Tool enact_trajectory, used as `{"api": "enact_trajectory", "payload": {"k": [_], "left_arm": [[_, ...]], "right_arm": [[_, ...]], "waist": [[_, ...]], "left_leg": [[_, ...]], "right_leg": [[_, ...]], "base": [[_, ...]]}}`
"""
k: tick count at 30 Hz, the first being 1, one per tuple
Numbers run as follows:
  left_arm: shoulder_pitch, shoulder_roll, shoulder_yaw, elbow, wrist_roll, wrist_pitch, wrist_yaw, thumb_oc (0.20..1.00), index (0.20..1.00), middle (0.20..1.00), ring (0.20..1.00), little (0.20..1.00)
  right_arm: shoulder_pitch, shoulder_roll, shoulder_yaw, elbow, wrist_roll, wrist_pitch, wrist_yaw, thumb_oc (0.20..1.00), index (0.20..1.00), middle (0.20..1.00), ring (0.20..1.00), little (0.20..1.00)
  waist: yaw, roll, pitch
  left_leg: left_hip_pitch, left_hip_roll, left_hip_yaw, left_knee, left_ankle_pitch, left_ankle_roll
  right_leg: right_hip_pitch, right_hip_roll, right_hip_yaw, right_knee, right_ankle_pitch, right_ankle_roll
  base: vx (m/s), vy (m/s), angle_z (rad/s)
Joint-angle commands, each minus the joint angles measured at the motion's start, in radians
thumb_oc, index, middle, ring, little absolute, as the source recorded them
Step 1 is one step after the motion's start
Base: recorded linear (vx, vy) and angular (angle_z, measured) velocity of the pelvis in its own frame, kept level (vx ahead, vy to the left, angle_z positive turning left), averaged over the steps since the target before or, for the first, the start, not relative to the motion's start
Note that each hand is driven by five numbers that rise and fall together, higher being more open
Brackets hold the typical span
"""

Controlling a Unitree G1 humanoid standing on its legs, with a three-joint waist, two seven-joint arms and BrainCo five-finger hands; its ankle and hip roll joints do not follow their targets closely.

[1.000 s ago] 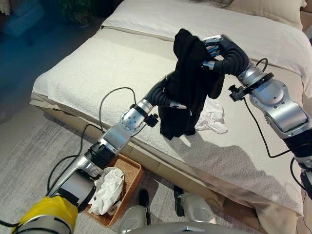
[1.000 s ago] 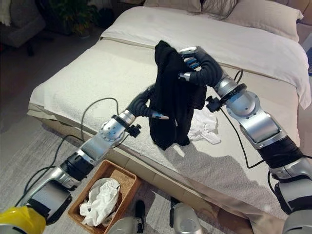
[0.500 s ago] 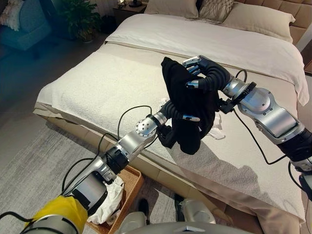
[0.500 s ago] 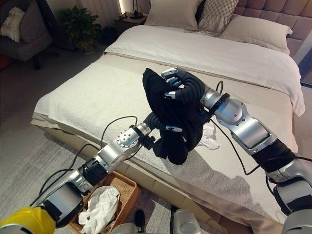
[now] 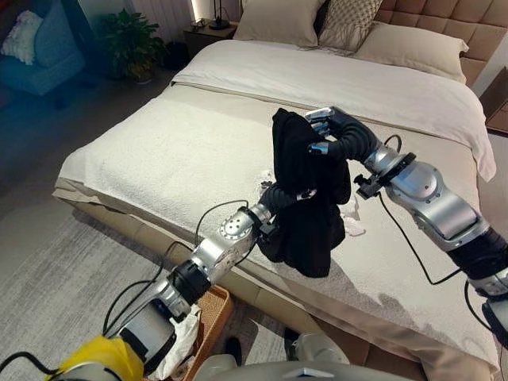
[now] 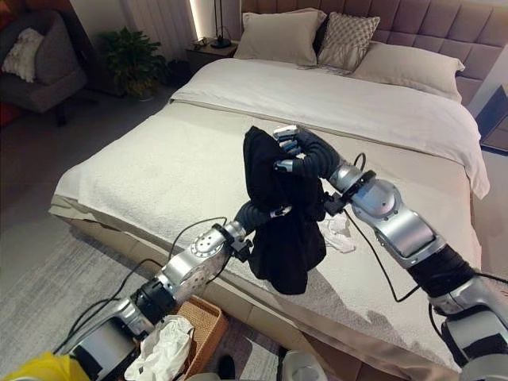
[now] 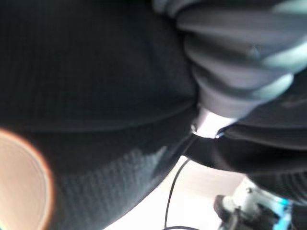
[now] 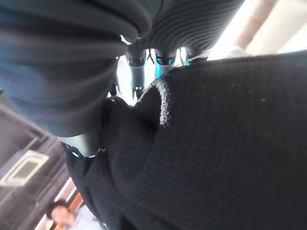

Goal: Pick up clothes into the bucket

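Aloft, black garment (image 6: 282,214) hanging crumpled, right hand (image 6: 295,151) pinching its top, left hand (image 6: 274,213) buried, unclear

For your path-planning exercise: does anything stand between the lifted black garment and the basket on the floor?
Partly: the robot's own left arm. The black garment hangs above the bed, held by the right hand. The basket sits on the floor beside the bed, under the left arm; no other visible object lies between.

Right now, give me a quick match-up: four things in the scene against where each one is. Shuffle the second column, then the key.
1. black garment
2. white cloth
3. wicker basket
4. patterned pillow

A. at the head of the bed
B. on the floor beside the bed
C. held up above the bed in the right hand
D. lying on the bed under the right arm

Pairs: 1-C, 2-D, 3-B, 4-A
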Motion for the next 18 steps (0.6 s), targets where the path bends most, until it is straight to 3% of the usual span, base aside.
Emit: {"api": "enact_trajectory", "payload": {"k": [1, 6, 18], "left_arm": [[0.027, -0.010, 0.051, -0.040, -0.079, -0.020, -0.018, 0.200, 0.200, 0.200, 0.200, 0.200], [0.128, 0.046, 0.146, -0.126, -0.089, -0.031, -0.016, 0.200, 0.200, 0.200, 0.200, 0.200], [0.268, 0.224, 0.429, -0.433, 0.124, -0.132, 0.052, 0.200, 0.200, 0.200, 0.200, 0.200]], "right_arm": [[-0.030, 0.056, -0.151, -0.060, -0.004, -0.082, -0.077, 1.000, 1.000, 1.000, 1.000, 1.000], [0.061, 0.091, -0.245, 0.005, -0.094, -0.072, -0.127, 1.000, 1.000, 1.000, 1.000, 1.000], [0.153, 0.220, -0.389, 0.369, -0.246, -0.041, -0.273, 1.000, 1.000, 1.000, 1.000, 1.000]], "waist": [[0.001, -0.051, -0.041], [0.015, -0.049, -0.038], [0.068, -0.036, 0.003]], "left_leg": [[-0.019, 0.002, -0.004, 0.091, -0.100, -0.013], [-0.020, -0.001, -0.011, 0.094, -0.103, -0.010], [-0.055, -0.011, -0.041, 0.097, -0.097, -0.010]], "right_leg": [[0.136, -0.072, 0.021, -0.142, 0.032, 0.093], [0.137, -0.073, 0.016, -0.139, 0.027, 0.091], [0.118, -0.073, -0.011, -0.140, 0.026, 0.086]], "base": [[0.00, 0.000, 0.00], [0.00, 0.000, 0.00], [-0.01, -0.002, 0.05]]}}
